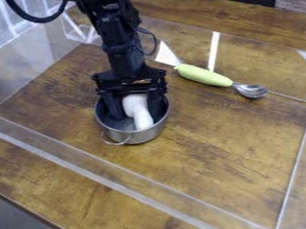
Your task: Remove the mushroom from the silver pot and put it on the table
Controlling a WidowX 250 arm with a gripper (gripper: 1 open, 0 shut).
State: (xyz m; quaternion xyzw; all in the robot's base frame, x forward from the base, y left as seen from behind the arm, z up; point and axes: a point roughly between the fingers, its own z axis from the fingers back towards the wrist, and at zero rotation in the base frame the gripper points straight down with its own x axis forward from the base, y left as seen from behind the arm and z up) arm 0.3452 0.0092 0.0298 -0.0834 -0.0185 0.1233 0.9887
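On the brown plank table (236, 141), pre-grasp step: gripper (132, 92) spread open over the white-stemmed mushroom (138, 111) in the steel pot (128, 136); next, straddle stem, close, lift.

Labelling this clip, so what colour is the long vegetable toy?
The vegetable toy is pale yellow-green, in the camera view.

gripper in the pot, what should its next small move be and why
Probably close the gripper gently on the mushroom before any lift: it reaches down inside the silver pot, with the mushroom's white stem between or right beside its open fingers. Whether they already touch it is hidden from this view.
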